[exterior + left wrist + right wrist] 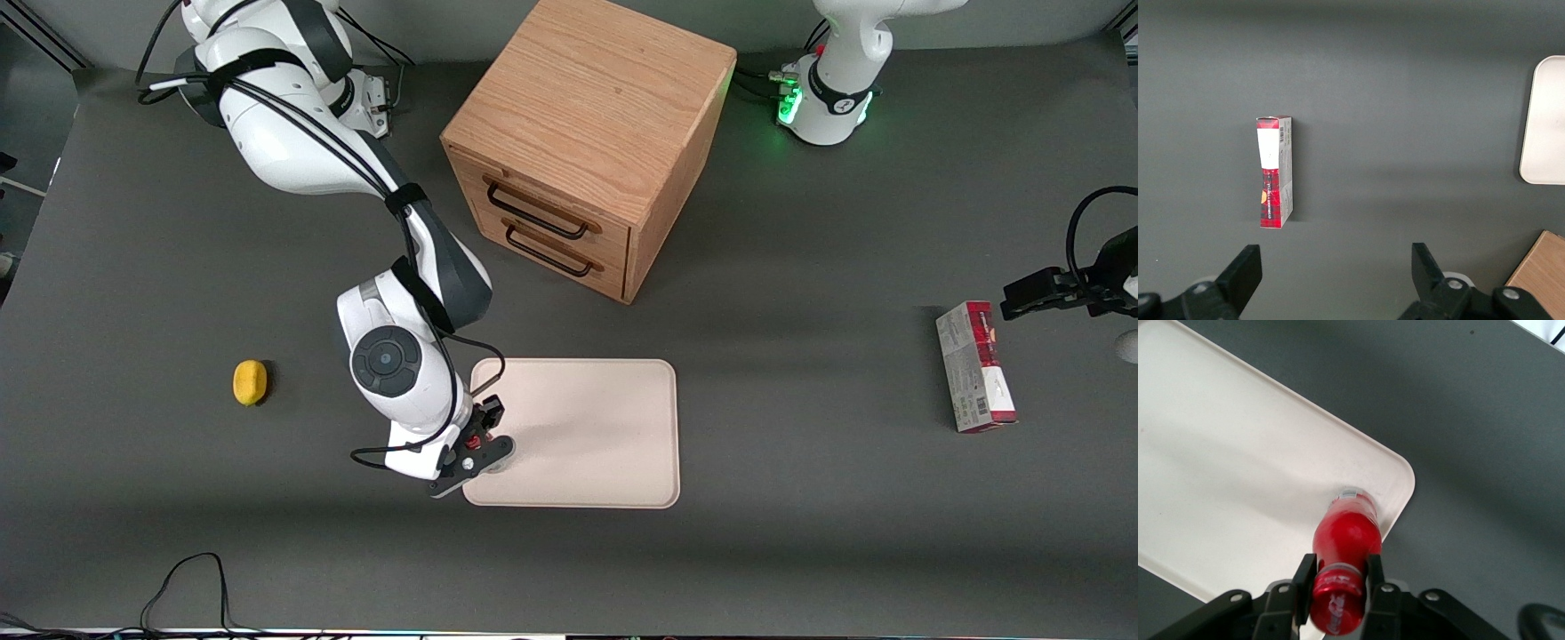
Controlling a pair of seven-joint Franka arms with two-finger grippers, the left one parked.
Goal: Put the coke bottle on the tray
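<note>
End effector (pixel 1338 587) pinches the coke bottle (pixel 1346 533) at its neck, upright over the tray's front-left corner. Judged: transport done; base contact uncertain. Remaining: lower, release, withdraw.

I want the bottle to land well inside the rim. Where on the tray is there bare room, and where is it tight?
The tray is bare apart from the front-left corner, where the gripper holds the coke bottle by its neck, close to the rim. Open room lies toward the wooden cabinet and toward the carton.
</note>
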